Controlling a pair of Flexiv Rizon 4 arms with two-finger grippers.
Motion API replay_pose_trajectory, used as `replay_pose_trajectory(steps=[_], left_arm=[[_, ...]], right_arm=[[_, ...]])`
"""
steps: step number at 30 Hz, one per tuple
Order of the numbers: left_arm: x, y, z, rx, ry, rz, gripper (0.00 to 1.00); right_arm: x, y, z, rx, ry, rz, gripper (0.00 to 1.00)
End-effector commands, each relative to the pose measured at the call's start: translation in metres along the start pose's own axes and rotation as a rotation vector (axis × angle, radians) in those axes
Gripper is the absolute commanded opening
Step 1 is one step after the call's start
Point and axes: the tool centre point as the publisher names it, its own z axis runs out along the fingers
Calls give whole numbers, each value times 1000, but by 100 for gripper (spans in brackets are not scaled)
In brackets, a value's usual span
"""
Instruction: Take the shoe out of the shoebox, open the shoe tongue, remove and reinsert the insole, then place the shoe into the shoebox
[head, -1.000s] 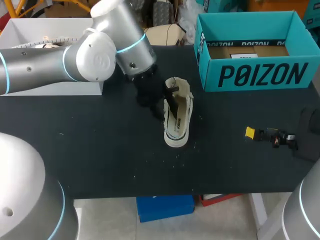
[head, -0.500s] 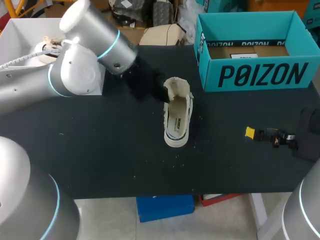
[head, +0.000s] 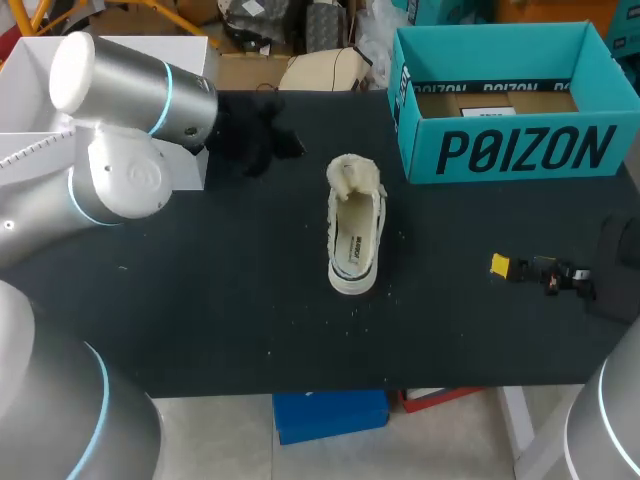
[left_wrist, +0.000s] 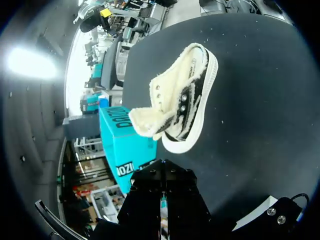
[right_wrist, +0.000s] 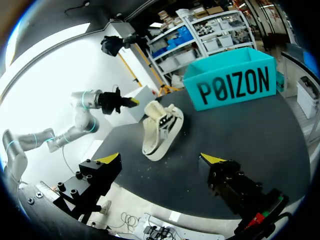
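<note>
A cream low-top shoe (head: 355, 235) lies on the black table (head: 200, 300), its fleecy tongue (head: 352, 176) folded out at the far end. In the left wrist view the shoe (left_wrist: 187, 100) lies ahead of my left gripper (left_wrist: 162, 200), tongue (left_wrist: 145, 122) flopped toward it. My left gripper (head: 288, 145) hangs left of the shoe's far end, shut, with nothing seen in it. The teal shoebox (head: 510, 150) stands open at the back right. My right gripper (right_wrist: 160, 160) is open and empty near the table's right edge (head: 520, 268), facing the shoe (right_wrist: 160, 127).
A white box (head: 110, 60) stands at the back left, under my left arm. Cardboard lines the bottom of the shoebox (right_wrist: 232, 82). The table's front edge runs well below the shoe's near end.
My left gripper was reaching into the shoe; it shut and drew back to the left, clear of the shoe. The tongue now stands folded out. The right arm stayed put.
</note>
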Motion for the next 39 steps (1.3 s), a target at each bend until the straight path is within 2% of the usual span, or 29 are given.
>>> replay_pose_trajectory(steps=[1,8,18,20,26,31,35,39], left_arm=[[-10,15,20,-47,59,-2,0],[-17,24,52,18,76,4,0],[-23,13,109,128,72,-8,0],[-25,5,117,168,51,-25,0],[-32,-20,112,294,20,-28,0],[-27,-43,101,387,18,-32,0],[-18,-62,91,414,20,-24,0],[-4,-72,88,441,75,4,0]], right_arm=[[1,-1,1,-1,-3,1,100],[1,-1,1,-1,-3,1,100],[1,-1,1,-1,-3,1,100],[1,-1,1,-1,-3,1,100],[1,-1,1,-1,-3,1,100],[1,-1,1,-1,-3,1,100],[1,-1,1,-1,-3,1,100],[1,-1,1,-1,-3,1,100]])
